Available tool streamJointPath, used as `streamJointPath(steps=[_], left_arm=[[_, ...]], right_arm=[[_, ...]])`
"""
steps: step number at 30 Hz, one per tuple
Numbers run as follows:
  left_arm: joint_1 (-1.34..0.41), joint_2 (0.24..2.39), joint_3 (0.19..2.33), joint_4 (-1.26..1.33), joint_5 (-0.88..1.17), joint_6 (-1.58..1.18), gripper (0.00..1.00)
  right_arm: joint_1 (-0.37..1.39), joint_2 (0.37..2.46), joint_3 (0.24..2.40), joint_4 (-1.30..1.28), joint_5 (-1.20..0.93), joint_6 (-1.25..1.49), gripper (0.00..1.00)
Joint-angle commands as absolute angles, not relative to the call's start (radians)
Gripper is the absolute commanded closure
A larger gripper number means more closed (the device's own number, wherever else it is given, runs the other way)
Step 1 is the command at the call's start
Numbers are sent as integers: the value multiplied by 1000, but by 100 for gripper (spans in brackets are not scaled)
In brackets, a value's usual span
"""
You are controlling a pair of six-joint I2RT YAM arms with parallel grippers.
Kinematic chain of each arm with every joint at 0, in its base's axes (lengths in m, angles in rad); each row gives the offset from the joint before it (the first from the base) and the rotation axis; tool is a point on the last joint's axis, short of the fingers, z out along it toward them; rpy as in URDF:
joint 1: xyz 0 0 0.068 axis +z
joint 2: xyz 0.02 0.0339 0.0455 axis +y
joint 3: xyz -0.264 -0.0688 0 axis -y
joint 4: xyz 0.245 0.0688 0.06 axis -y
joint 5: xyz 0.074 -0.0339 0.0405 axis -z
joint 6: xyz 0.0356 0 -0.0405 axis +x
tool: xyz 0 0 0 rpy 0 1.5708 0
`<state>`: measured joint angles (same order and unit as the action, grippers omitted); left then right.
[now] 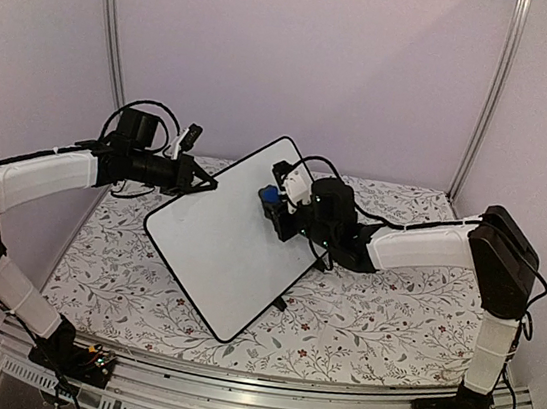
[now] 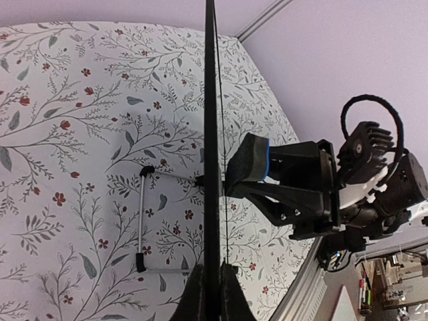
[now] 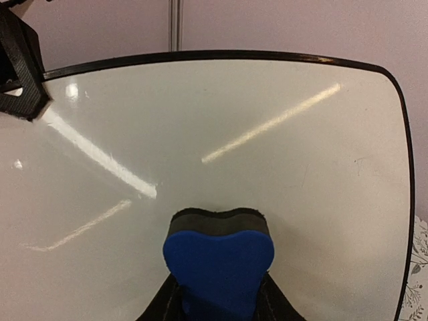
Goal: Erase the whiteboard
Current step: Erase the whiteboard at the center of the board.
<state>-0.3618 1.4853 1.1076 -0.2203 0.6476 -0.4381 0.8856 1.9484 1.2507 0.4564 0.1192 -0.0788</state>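
My left end effector (image 2: 212, 294) pinches the flat white black-rimmed whiteboard (image 1: 218, 243) by its edge while my right end effector (image 3: 218, 297) clamps the blue foam eraser block (image 3: 218, 261) against its face, mid-wipe, so next I judge a flat, firm sweep.

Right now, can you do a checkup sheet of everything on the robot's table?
Surface: flowery cloth covers the table.
Job's things: whiteboard tilted up, no writing seen; blue eraser pressed against its face.
Clutter: thin metal bar on the cloth behind the board, maybe its stand.
Claws: left claw pinches the board's rim; right claw holds the eraser.
Cables: black cables loop over both arms.
Surroundings: plain lilac walls, metal posts.
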Motion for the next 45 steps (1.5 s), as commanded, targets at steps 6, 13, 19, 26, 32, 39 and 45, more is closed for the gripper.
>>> streamJointPath(steps=[6,13,19,26,32,39,45], left_arm=[[-367,1496,1097,-200,643,-384,100],[-367,1499,1095,-197,646,-386,100],[-369,1499,1095,-197,647,-388,100],[-370,1496,1095,-198,647,-387,100],[-367,1493,1098,-198,647,-386,100],[-368,1497,1097,-197,650,-386,100],[-367,1497,1095,-196,650,-387,100]], right_arm=[[877,1942,1065,476,115,-26,69],[877,1910,992,490,137,-5,69],[875,1920,1065,473,156,-28,69],[851,1952,1222,423,142,-88,68],[841,1981,1280,398,123,-104,68],[841,1977,1189,408,105,-69,68],[841,1943,1071,441,121,-46,69]])
